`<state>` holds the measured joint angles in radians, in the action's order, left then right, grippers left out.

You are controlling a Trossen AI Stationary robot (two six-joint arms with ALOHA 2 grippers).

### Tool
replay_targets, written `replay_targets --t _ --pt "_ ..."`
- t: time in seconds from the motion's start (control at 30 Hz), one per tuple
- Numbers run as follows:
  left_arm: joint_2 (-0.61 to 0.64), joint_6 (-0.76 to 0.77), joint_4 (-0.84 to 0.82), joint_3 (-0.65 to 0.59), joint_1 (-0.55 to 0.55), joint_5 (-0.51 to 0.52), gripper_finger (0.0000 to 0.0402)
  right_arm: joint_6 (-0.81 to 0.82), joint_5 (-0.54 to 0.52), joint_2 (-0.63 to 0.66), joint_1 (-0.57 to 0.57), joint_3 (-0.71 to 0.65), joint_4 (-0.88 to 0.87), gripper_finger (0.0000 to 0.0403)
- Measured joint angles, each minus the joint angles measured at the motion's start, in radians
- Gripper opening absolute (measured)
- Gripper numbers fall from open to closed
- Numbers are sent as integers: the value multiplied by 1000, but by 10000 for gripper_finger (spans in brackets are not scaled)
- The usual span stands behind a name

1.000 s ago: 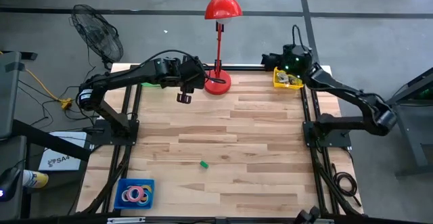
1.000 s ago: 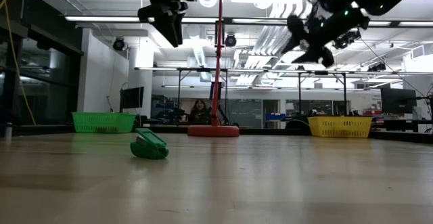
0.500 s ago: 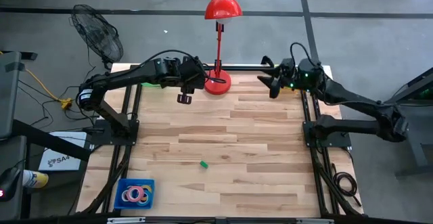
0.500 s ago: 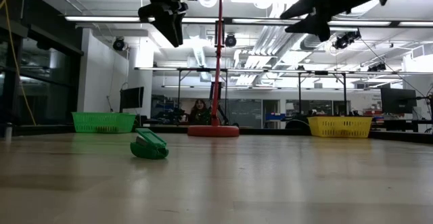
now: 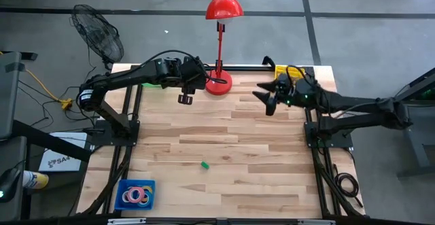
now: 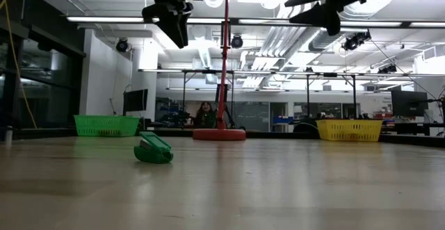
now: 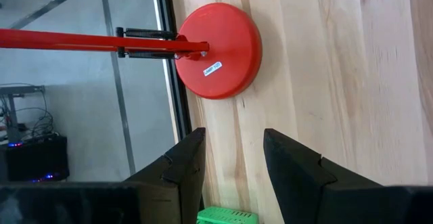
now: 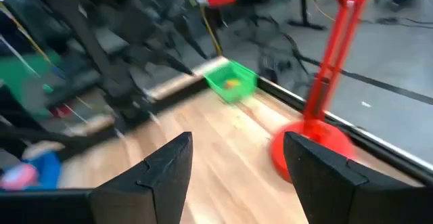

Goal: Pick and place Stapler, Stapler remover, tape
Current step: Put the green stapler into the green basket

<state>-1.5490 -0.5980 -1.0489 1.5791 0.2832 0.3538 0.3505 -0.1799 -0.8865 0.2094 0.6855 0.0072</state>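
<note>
A small green staple remover (image 5: 204, 164) lies alone on the bare wood near the table's middle, and also shows in the low view as the staple remover (image 6: 153, 150). The tape rolls (image 5: 136, 196), pink, yellow and blue rings, lie in a blue tray at the near left corner. No stapler shows. My left gripper (image 5: 185, 98) hangs open high over the far left part of the table, beside the lamp base; in its own wrist view the left gripper (image 7: 233, 137) holds nothing. My right gripper (image 5: 266, 96) is open, up in the air to the right of the lamp base, pointing toward the table's left; the right gripper (image 8: 238, 143) is empty.
A red desk lamp stands on its round base (image 5: 219, 83) at the far edge, between the two grippers. A green basket (image 6: 106, 124) sits at the far left and a yellow basket (image 6: 350, 129) at the far right. A fan (image 5: 99, 35) stands beyond the table's far left corner. A person (image 6: 205, 112) sits in the room behind.
My right gripper has swung away from above the yellow basket nearer and slightly toward the table's left, and has tipped from pointing down to about level. It now hangs beside the lamp base.
</note>
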Motion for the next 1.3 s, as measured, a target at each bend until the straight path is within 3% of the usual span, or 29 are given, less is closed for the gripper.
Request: replay_targets --t 0.23,0.4,0.73,1.3 --pt "0 -1 0 0 0 0 147 98 46 81 -44 -351 513 222" --pt "0 -3 -1 0 0 -4 147 125 15 189 -35 -502 648 222" --pt "0 0 -12 0 0 -5 147 147 -9 459 -6 -668 642 222" --pt "0 54 -28 0 0 -7 147 143 -19 884 -7 -670 193 223"
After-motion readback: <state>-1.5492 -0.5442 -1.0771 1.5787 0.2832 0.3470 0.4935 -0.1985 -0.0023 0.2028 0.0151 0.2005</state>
